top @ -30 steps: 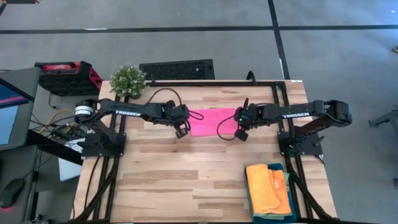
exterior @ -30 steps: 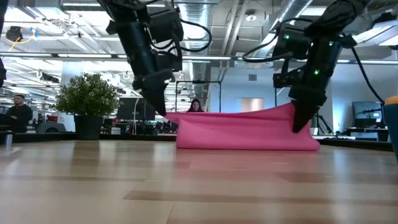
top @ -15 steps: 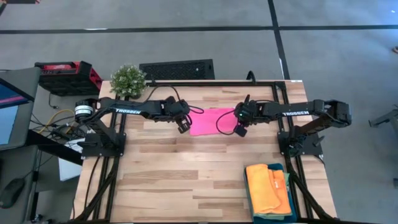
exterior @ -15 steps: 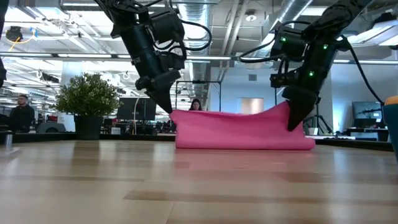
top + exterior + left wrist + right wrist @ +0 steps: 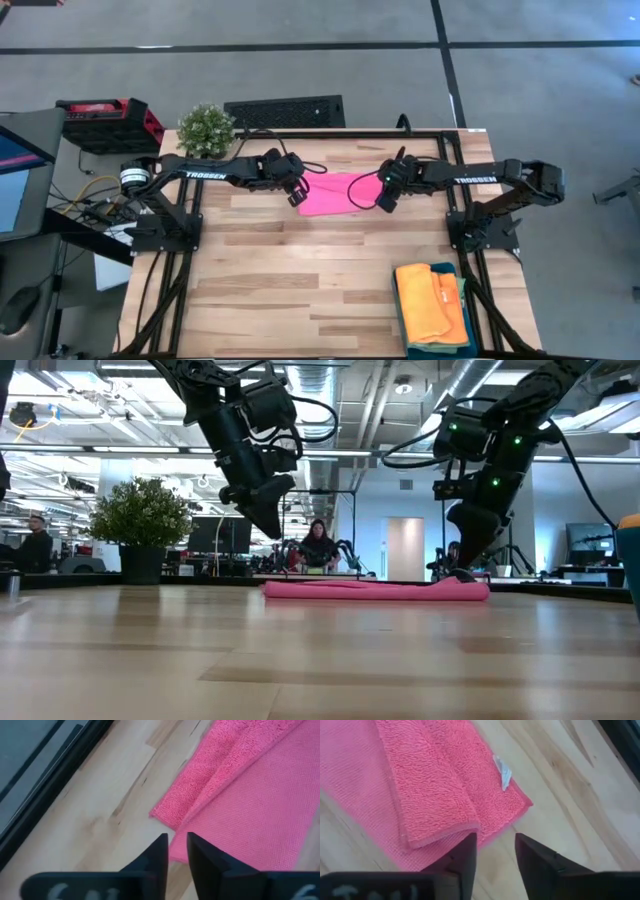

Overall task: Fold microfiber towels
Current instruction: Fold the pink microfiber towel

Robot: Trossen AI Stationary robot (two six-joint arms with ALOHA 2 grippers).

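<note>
The hot pink microfiber towel [image 5: 338, 193] lies folded in flat layers on the wooden table at centre far; in the low view it is a thin strip [image 5: 375, 590]. My left gripper [image 5: 298, 195] hovers open above its left end, with the towel's corner [image 5: 162, 815] just beyond the fingertips. My right gripper [image 5: 385, 197] is open over the right end, close above the folded edge [image 5: 445, 832]. A white tag [image 5: 503, 771] shows near that corner. Nothing is between either pair of fingers.
A dark teal tray [image 5: 403, 322] at the near right holds a stack of folded towels, orange [image 5: 430, 300] on top. A potted plant [image 5: 206, 128] stands at the far left corner. Bare wood fills the near half of the table.
Both grippers have let go of the pink towel's raised edge after carrying it toward the far edge. The towel, held up as a hanging fold a second ago, has dropped and now lies flat. My left gripper has risen a little above it.
</note>
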